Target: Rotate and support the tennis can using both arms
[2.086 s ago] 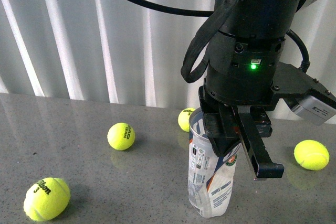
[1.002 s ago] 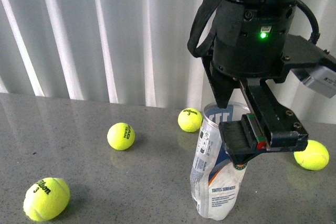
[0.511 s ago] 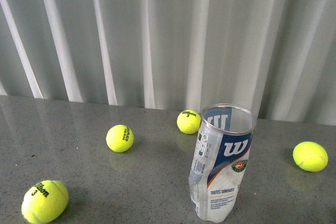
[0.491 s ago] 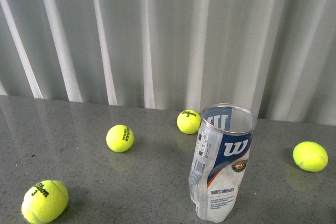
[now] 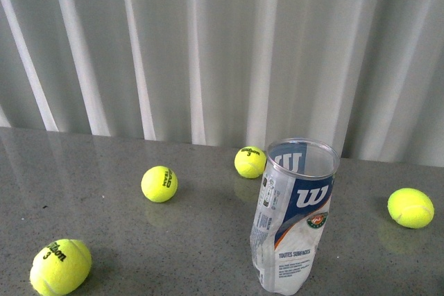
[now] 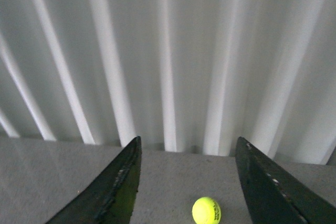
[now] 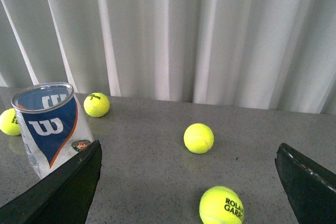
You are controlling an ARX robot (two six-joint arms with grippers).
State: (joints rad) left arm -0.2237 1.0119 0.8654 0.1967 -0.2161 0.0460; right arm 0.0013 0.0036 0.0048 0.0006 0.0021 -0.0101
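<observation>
Clearly, tennis can [image 5: 295, 216] label reads "W", "TOUTES SURFACES"

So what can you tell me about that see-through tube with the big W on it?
The tennis can is a clear plastic tube with a white, navy and orange label. Its open mouth faces up, no lid, and it looks empty. It stands on the grey table, leaning slightly, its lower part looking crumpled. Nothing grips or touches it; the balls lie apart.

Flat, black, tapering fingers [image 6: 118, 192] on both grippers, surfaces slightly scuffed.
</observation>
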